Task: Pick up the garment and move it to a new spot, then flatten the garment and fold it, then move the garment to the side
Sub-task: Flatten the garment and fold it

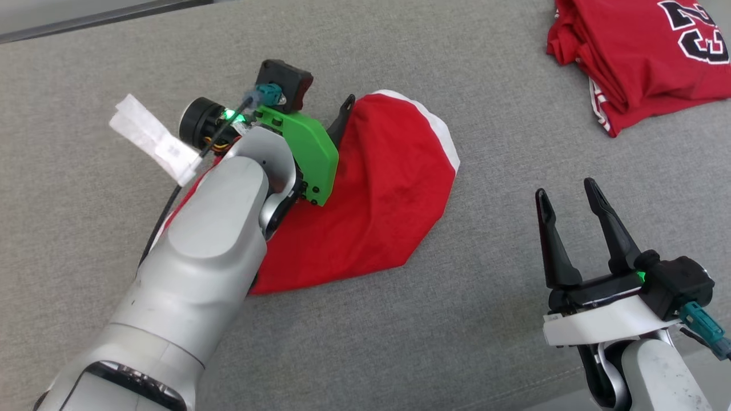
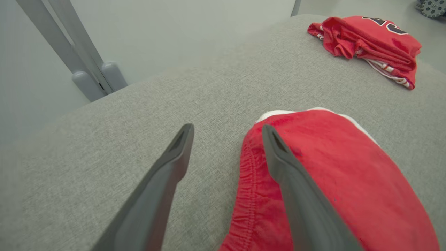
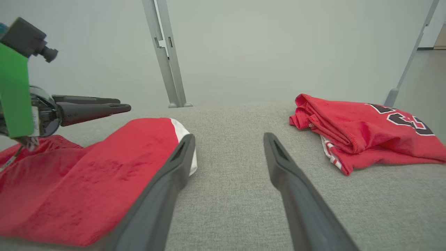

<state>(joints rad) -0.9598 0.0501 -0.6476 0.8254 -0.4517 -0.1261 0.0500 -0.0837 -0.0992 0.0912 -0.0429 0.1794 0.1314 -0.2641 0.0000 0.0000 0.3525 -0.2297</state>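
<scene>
1. The red shorts (image 1: 388, 194) lie in a loosely folded heap on the grey upholstered surface (image 1: 457, 342), a little left of its middle. A white trim band shows along their far edge, and a gathered elastic edge runs along the side nearest the left gripper.
2. The left gripper (image 2: 227, 129) sits over the far left end of the shorts with its two dark fingers spread apart and nothing between them. In the left wrist view one finger lies over the red cloth and the other over bare grey fabric. I cannot tell whether either touches.
3. The left forearm crosses the left part of the shorts and hides much of it. A green bracket (image 1: 305, 148) sits at the wrist, and a white tag (image 1: 151, 140) hangs off its cable.
4. The right gripper (image 1: 566, 191) is well to the right of the shorts, over bare fabric. Its fingers are apart and empty, pointing away from the robot.
5. A folded red jersey (image 1: 639, 63) with black numerals lies at the far right corner, well apart from the shorts.
</scene>
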